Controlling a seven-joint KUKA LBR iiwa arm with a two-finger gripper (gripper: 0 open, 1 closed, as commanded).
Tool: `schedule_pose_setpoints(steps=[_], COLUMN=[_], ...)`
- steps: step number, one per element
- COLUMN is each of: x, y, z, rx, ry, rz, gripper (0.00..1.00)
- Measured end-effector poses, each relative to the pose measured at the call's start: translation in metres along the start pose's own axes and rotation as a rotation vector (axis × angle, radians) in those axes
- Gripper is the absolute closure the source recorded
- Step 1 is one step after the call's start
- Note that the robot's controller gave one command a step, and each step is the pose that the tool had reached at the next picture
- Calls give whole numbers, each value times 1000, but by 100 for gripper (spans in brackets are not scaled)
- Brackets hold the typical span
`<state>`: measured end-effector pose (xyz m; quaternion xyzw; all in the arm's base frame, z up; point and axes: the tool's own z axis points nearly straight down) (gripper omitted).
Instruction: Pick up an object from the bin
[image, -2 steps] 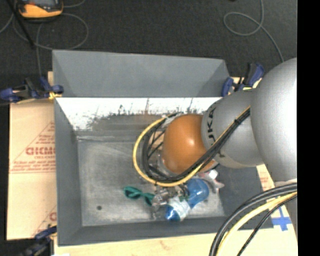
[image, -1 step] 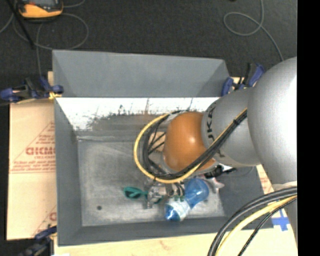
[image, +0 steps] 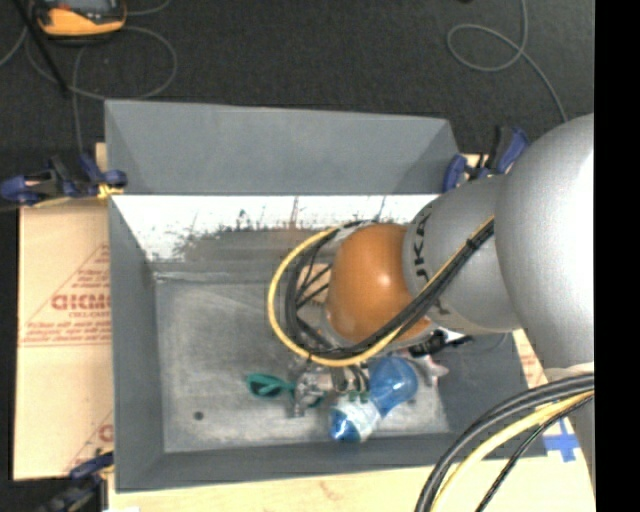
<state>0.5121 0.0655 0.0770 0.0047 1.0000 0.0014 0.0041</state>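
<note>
The arm (image: 530, 250) reaches in from the right, its orange cover (image: 365, 280) and looped cables (image: 280, 300) hanging low over the middle of the grey bin (image: 135, 330). Below the cover, the fingers (image: 305, 392) are down near the floor, but I cannot tell whether they are open or closed, or whether they hold anything. A small teal piece (image: 264, 384) lies just to their left. A rounded blue object (image: 392, 383) sits just to their right, and a blue-and-clear thing (image: 350, 422) lies in front, touching it.
</note>
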Motion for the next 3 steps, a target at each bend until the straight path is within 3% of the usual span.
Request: schedule_pose_setpoints(steps=[1, 2, 3], x=[-9, -9, -29], y=[-16, -16, -19], z=[-118, -118, -172], rx=[2, 2, 4], ry=[5, 5, 9], rz=[28, 28, -28], gripper=[100, 100, 100])
